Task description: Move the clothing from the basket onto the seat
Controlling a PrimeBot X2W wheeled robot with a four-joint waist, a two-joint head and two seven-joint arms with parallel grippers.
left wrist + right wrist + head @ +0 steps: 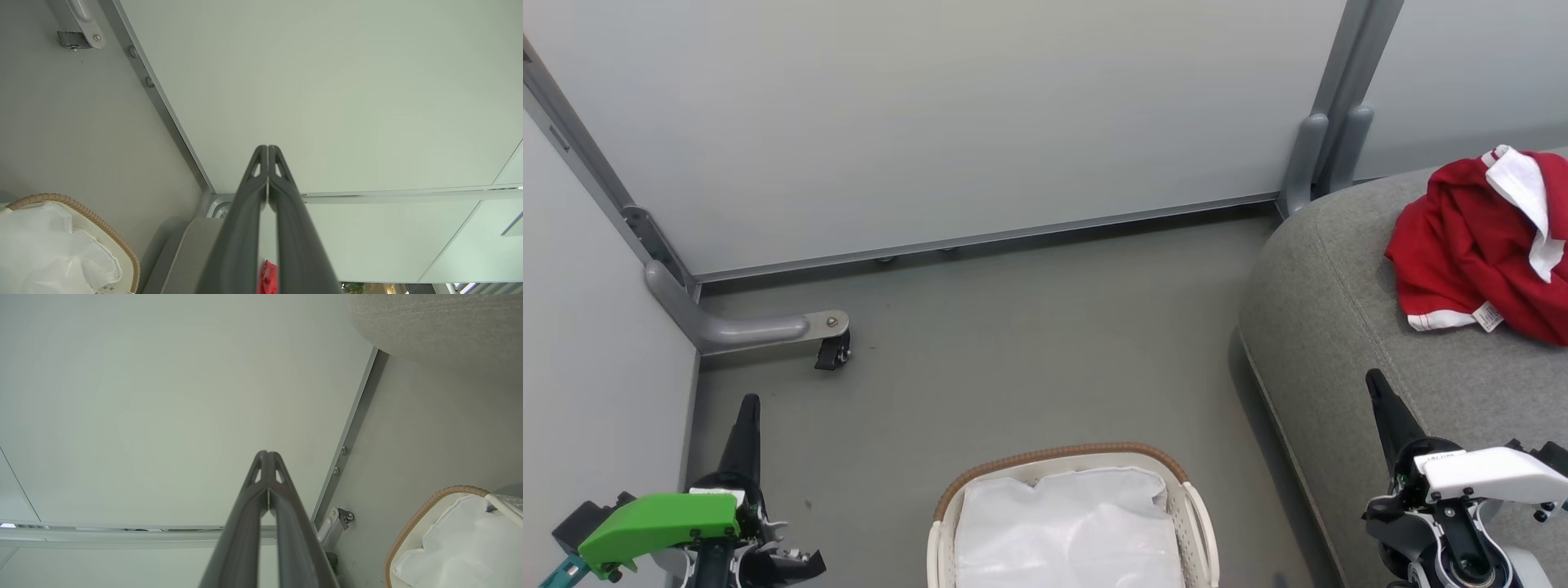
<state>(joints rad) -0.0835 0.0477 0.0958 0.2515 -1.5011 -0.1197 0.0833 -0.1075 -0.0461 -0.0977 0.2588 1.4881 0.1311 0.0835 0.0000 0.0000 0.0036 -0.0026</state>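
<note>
Now, in the head view you see the clothing [1462, 253] heaped on the seat [1339, 327] at far right, its long axis running away from you and its labelled hem nearest. Bare floor [1029, 343] separates the seat's rounded edge from the basket [947, 498]. In the left wrist view the left claw [268, 153] has its fingers pressed together, aimed at the wall panel [327, 81]. In the right wrist view the right claw [267, 457] is likewise closed on nothing.

Clothing [1462, 245] is being borne by the seat [1339, 327]; the basket [1078, 450] is being flanked by left gripper [749, 406] and right gripper [1375, 382].
</note>
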